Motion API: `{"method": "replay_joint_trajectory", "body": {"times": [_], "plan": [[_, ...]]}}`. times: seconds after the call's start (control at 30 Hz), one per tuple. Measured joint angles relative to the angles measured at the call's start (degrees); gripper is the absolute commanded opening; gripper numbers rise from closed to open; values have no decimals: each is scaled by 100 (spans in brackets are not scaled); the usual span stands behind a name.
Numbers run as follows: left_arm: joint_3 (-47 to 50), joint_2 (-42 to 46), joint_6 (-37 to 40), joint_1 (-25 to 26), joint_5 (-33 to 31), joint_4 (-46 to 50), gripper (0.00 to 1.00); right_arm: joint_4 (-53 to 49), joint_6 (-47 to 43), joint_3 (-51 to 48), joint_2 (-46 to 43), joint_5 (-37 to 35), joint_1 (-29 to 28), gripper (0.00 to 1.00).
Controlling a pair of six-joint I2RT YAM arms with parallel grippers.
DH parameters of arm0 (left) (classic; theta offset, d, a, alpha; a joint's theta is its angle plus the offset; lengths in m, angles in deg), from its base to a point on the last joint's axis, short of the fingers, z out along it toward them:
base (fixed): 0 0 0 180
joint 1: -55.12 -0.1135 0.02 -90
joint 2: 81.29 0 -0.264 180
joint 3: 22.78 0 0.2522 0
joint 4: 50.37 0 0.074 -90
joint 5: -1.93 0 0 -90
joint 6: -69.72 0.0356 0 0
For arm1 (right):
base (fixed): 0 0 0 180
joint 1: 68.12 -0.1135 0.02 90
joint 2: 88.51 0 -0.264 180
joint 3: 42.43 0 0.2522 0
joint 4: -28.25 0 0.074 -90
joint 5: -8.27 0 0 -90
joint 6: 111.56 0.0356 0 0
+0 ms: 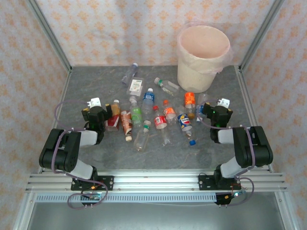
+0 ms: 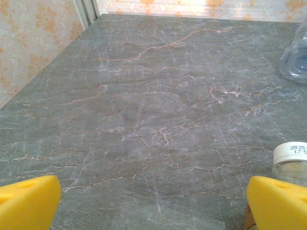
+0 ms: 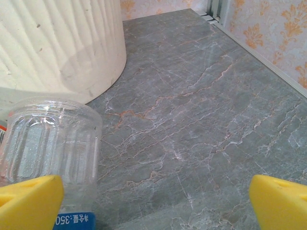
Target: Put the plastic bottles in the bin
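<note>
The plastic bottles (image 1: 153,115) lie scattered across the middle of the grey marbled table (image 1: 86,86), most on their sides, between the two arms. The bin (image 1: 196,72) stands at the far right corner, just beyond the last of them.

The right gripper (image 1: 218,114) sits low at the right edge of the heap. From its wrist, its yellow fingers (image 3: 280,201) are spread wide with nothing between them. A clear bottle (image 3: 48,139) lies base-on just by the left-hand finger, the bin's wall close behind it. The left gripper (image 1: 98,114) is likewise spread apart and holding nothing, and a white-capped bottle (image 2: 292,160) peeks in beside one finger.

To my eye the job has barely started, and this is the reach for a first pick. The right arm looks better placed. It would need to shift sideways to straddle that clear bottle, close, then lift high enough to clear the tall rim.
</note>
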State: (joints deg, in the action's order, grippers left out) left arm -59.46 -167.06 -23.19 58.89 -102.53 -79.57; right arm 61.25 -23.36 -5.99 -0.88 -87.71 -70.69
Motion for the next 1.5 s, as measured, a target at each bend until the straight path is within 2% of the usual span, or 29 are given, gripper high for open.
{"method": "replay_joint_trajectory", "body": {"times": [0.5,0.6,0.73,0.93,1.1,1.23,1.37,1.5], "plan": [[-50,94,24,0,13,216,100,0,-4,-11,-31,61,0,99],[-83,575,44,0,4,616,100,-201,-44,-68,-380,131,0,99],[-234,1480,-22,0,-48,1279,100,-802,-37,9,-1276,221,0,99],[-798,2284,-629,0,-111,2509,100,-2035,680,664,-1764,385,7,99],[-1187,2498,-1582,0,-83,3506,100,-3248,1565,1419,-1342,964,11,99],[-1207,2511,-2223,0,275,3958,100,-3705,2138,1644,-822,1373,11,100],[-1261,2433,-2479,0,721,4197,100,-4258,2343,2020,-103,1810,9,100],[-1266,2441,-2603,0,988,4297,100,-4538,2479,2391,317,1843,4,99]]}}
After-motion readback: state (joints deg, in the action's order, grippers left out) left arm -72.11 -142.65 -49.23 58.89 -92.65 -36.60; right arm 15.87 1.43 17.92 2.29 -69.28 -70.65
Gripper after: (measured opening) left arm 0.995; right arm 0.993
